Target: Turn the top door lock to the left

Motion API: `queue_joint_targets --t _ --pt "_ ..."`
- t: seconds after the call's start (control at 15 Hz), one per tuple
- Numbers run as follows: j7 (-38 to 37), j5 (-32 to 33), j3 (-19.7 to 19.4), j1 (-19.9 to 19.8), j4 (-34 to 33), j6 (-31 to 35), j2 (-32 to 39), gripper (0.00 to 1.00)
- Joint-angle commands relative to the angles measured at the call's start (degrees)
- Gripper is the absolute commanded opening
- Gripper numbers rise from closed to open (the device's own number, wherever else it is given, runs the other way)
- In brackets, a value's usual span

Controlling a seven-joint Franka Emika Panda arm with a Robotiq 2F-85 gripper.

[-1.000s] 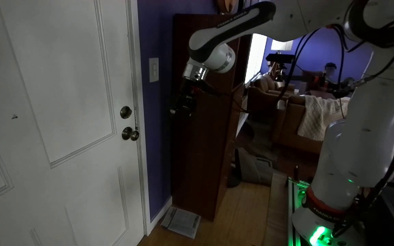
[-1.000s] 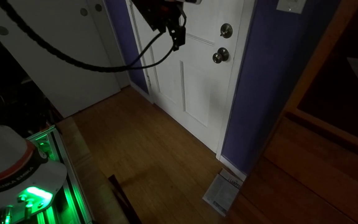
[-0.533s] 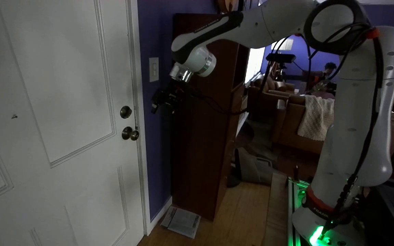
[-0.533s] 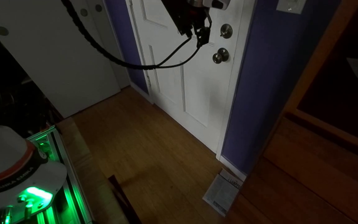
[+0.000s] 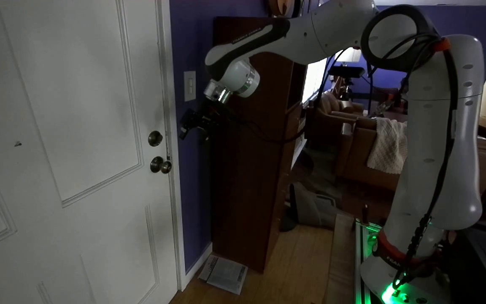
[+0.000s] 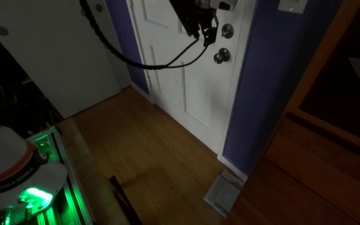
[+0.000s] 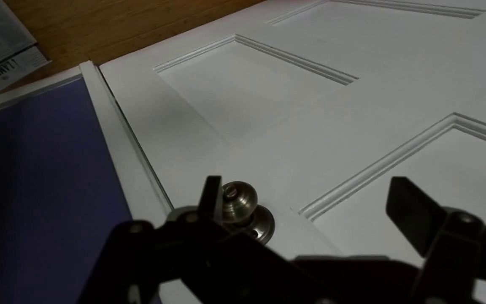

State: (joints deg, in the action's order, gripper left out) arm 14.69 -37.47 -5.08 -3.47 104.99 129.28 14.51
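hanging near the round metallic lock (image 5: pixel 155 138), the pincer (image 7: pixel 309 197) gapes.

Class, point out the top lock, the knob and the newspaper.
Top lock (image 6: pixel 228 31), in an exterior view: its round plate.
Knob (image 7: pixel 240 202), in the wrist view: its rounded grip.
Newspaper (image 5: pixel 225 275), in an exterior view: its printed face.

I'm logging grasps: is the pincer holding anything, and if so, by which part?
Nothing is held: in the wrist view the pincer stands open, jaws apart.
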Motion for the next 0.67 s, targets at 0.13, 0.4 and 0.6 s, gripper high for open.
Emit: queue_joint_targets --t 0.13,0.4,0.6 --pt "-1.7 -3.89 3.0 -3.18 -5.57 -2.19 4.75 1.0" --pt "1.37 -7.82 4.75 -5.23 -10.95 -2.67 9.68 1.0" --pt "5.28 -10.81 6.21 -6.74 -15.25 -1.6 13.7 1.0"
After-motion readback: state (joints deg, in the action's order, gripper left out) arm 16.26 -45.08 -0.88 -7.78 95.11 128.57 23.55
